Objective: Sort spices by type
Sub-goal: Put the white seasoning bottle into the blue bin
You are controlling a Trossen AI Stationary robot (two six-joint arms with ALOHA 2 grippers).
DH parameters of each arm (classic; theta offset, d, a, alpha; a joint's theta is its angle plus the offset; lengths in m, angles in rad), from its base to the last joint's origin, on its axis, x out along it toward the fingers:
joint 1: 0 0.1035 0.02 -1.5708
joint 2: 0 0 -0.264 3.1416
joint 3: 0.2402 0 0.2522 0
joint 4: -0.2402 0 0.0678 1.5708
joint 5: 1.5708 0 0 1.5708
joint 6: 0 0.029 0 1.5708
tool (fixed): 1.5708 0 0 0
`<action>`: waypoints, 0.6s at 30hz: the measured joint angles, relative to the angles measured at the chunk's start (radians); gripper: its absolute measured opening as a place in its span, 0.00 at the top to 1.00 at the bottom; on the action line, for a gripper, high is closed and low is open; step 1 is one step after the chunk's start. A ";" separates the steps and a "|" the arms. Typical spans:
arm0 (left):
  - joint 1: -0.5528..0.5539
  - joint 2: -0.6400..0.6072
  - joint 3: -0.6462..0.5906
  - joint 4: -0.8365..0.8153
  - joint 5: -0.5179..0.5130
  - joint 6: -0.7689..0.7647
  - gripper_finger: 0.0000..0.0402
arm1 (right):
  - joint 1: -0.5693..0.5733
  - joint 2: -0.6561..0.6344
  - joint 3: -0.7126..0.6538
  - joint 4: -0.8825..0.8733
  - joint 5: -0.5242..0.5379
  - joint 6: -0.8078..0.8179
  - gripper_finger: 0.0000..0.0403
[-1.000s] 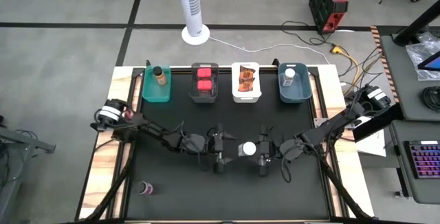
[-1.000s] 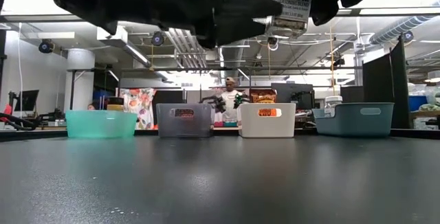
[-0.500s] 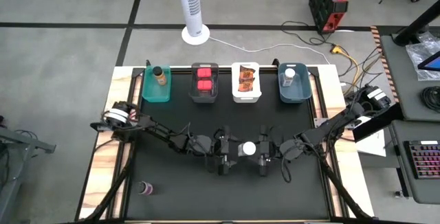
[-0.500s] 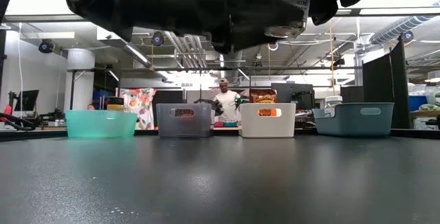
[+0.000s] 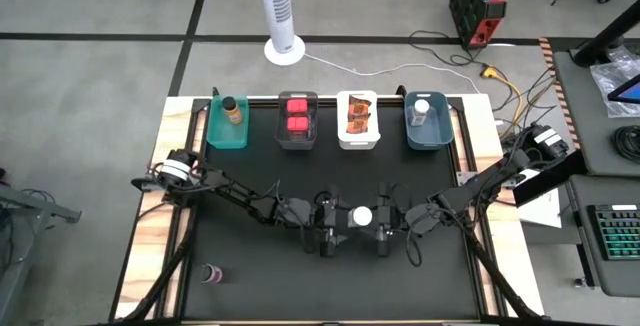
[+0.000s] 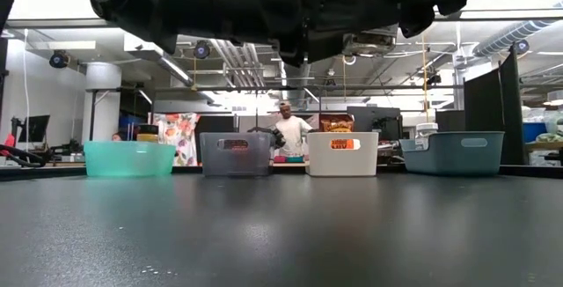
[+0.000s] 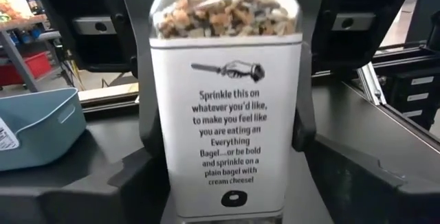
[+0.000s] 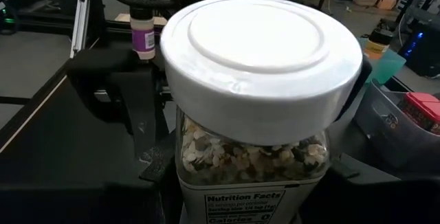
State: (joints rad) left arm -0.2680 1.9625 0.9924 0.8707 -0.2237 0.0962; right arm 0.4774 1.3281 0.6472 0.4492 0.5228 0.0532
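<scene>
Hanging mid-counter between both arms, the white-capped clear jar of seasoning (image 5: 361, 216) is being passed: right gripper (image 5: 383, 228) jaws are clenching it, left gripper (image 5: 329, 230) jaws are clenching it too. Handover likely serves reach toward the far blue rectangular bin (image 5: 428, 130), where its twin is sitting.

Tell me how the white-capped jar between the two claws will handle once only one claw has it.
The jar looks rigid, so it probably won't deform under a squeeze. Its walls and label seem smooth, so it may slip. It is filled nearly to the cap, so likely fairly heavy for its size. Its flat sides make rolling unlikely; being tall, it might tip if set down crooked.
</scene>
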 joint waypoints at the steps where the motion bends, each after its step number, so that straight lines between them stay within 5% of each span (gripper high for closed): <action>1: 0.000 0.000 0.000 -0.002 0.000 0.000 0.28 | 0.000 0.000 0.000 0.000 0.000 0.000 0.52; 7: 0.000 -0.002 0.000 -0.014 -0.015 0.005 0.55 | 0.000 0.000 0.000 -0.002 0.001 -0.001 0.48; 18: -0.002 -0.002 0.000 -0.043 -0.053 0.034 0.56 | 0.000 -0.048 0.001 -0.012 0.002 0.015 0.29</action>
State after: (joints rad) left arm -0.2703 1.9610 0.9924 0.8279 -0.2765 0.1299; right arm 0.4775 1.2803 0.6477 0.4371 0.5251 0.0678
